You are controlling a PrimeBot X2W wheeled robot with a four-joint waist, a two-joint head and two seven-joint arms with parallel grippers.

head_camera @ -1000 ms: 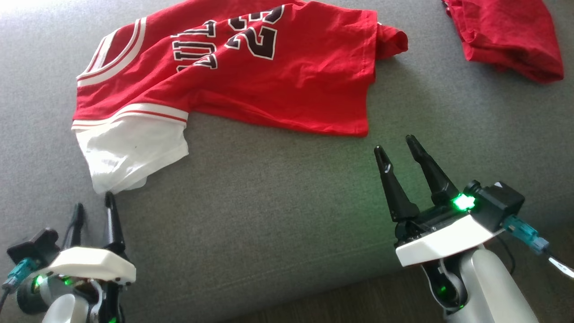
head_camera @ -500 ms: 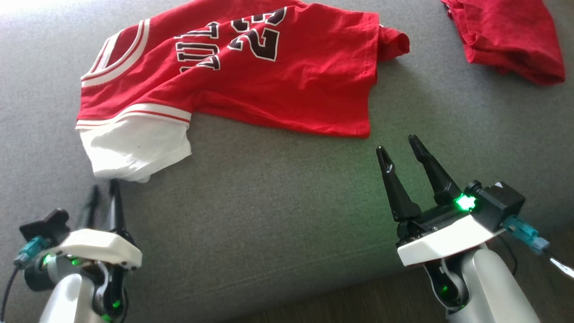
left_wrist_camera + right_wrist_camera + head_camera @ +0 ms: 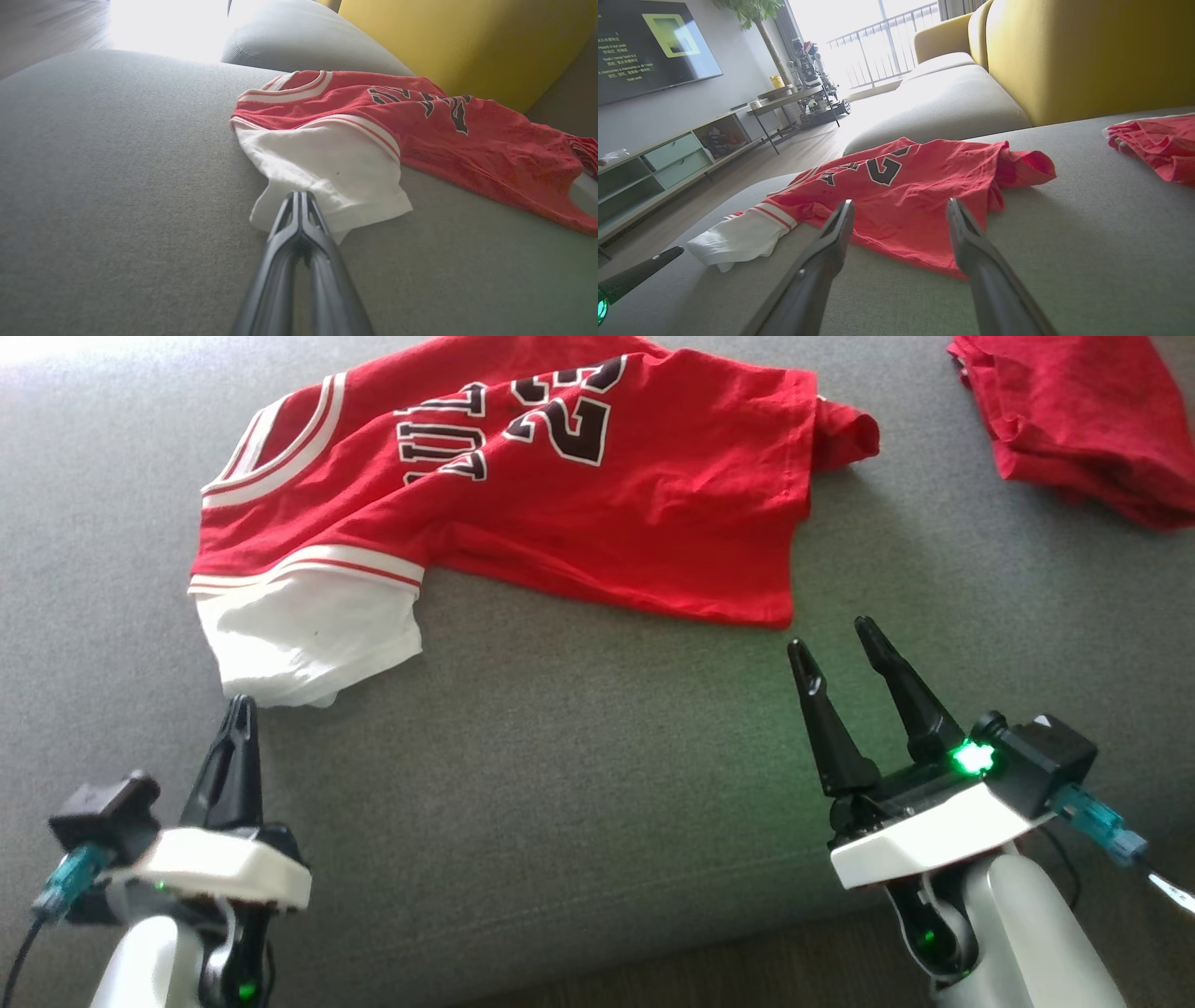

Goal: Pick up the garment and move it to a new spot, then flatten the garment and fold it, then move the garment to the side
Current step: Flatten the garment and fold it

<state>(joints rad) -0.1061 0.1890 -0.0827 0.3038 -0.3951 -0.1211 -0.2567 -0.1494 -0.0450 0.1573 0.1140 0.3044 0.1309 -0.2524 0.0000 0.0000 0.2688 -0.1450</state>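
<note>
Jersey (image 3: 597,513) spread toward far edge of cushion (image 3: 560,784), long axis left-right, collar left. Left gripper (image 3: 239,705) shut, tips at white sleeve (image 3: 308,639); pinch unclear. Right gripper (image 3: 831,635) wide open, empty, just short of jersey's near edge.

The garment (image 3: 597,523) lay spread on the sofa seat (image 3: 560,784), across its far half, with the neck opening to the left and the body running to the right. Its sleeve (image 3: 308,644) reached toward the robot at the left. The left gripper (image 3: 240,707) stood just before that sleeve, its tip at the sleeve's near edge; contact could not be told. The right gripper (image 3: 831,637) stood over the seat at the right, near the garment's near side and apart from it. A second cloth (image 3: 1074,420) lay at the far right, well apart from the garment. The backrest (image 3: 467,42) rose behind both. The floor (image 3: 747,971) lay before the seat's near edge.
</note>
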